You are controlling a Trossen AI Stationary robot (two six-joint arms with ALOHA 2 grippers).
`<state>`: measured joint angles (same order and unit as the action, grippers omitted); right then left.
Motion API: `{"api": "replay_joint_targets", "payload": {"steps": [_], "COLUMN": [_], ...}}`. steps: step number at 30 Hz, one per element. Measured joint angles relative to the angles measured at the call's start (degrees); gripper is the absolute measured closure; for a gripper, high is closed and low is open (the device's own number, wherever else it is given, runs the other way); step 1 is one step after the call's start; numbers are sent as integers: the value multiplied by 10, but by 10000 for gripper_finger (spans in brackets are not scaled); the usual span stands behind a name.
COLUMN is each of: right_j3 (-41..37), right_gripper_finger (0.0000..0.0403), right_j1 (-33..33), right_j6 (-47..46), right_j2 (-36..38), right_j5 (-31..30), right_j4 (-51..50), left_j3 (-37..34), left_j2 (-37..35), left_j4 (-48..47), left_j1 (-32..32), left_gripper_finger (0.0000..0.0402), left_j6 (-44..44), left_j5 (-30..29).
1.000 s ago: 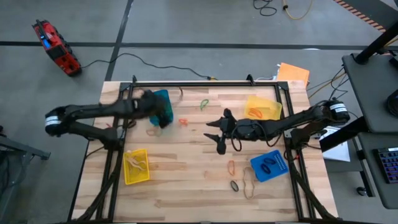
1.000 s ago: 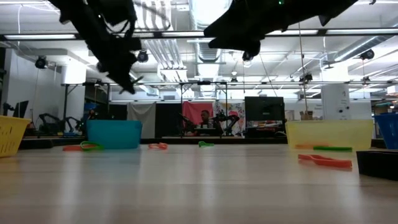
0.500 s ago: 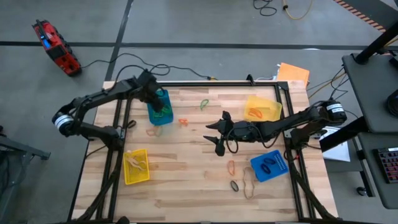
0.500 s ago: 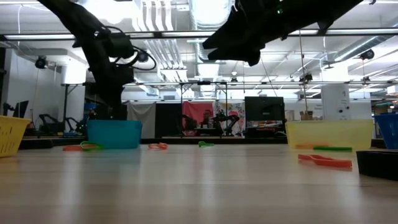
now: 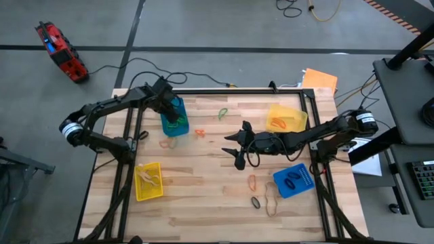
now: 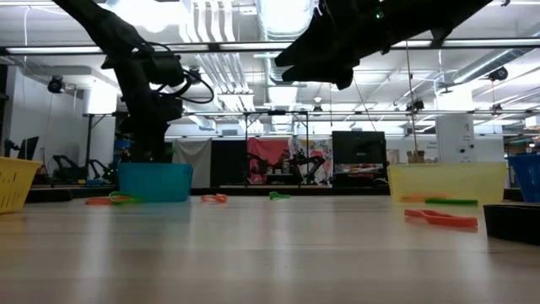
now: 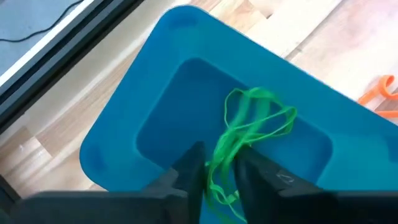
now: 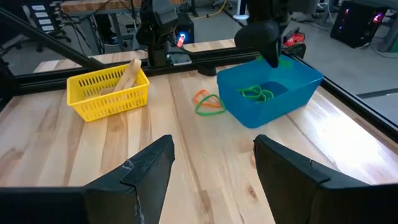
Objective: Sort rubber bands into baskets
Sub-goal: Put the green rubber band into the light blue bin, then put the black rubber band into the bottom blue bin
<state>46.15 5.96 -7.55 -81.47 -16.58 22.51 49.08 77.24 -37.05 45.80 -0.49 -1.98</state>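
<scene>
Rubber bands (image 5: pixel 270 200) lie all over the bench (image 5: pixel 203 196), and some sit in the four baskets. The left gripper (image 7: pixel 217 169) hangs over the far left blue basket (image 5: pixel 173 118). Its jaws are a little apart, with a green band (image 7: pixel 249 134) between them that dangles into the basket. Only the left wrist view shows this; from above the arm hides it. The right wrist view shows more green bands (image 8: pixel 258 94) lying in that basket, and a green and orange pair (image 8: pixel 207 103) on the wood just beside it.

The right gripper (image 5: pixel 239 144) hovers over the middle of the bench with its jaws apart and nothing in them. The low view shows it high above the wood.

From above, a yellow basket (image 5: pixel 148 181) sits near the left edge, holding tan bands. Another yellow basket (image 5: pixel 286 118) sits far right, and a blue basket (image 5: pixel 293 180) with black bands is near right. Loose bands lie just left of that blue one. A green band (image 5: pixel 222 113) and an orange band (image 5: pixel 200 132) lie far, between the two arms.

The near middle of the bench is bare wood. An orange sheet (image 5: pixel 320 79) lies off the far right corner.
</scene>
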Motion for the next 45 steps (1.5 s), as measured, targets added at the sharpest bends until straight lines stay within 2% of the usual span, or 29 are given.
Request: {"api": "replay_joint_targets", "payload": {"steps": [5,9,14,17,20,27,32,36,45], "right_j3": [0,0,9,27,48,129,184,221,238], "right_gripper_finger": [186,186,186,186,186,187,187,187,187], "right_j1": [0,0,0,4,11,54,101,134,185], "right_j6": [0,0,-33,-75,-118,-169,-191,-266,-555], "right_j2": [0,0,10,15,14,-8,-33,-57,-112], "right_j5": [0,0,1,9,39,61,64,92,200], "right_j4": [-1,-8,-111,-208,-303,-516,-619,-678,-702], "left_j3": [0,0,0,-4,-10,-11,-11,-11,-11], "left_j2": [-1,-4,-29,-53,-76,-94,-94,-94,-91], "left_j4": [-2,-1,13,50,106,184,193,193,214], "left_j1": [-4,-13,-55,-120,-207,-411,-488,-509,-510], "left_gripper_finger": [284,259,251,251,251,251,251,251,251], "left_j6": [0,-1,-39,-60,-75,-75,-74,-77,-73], "left_j5": [0,0,0,-9,-44,-214,-275,-280,-282]}}
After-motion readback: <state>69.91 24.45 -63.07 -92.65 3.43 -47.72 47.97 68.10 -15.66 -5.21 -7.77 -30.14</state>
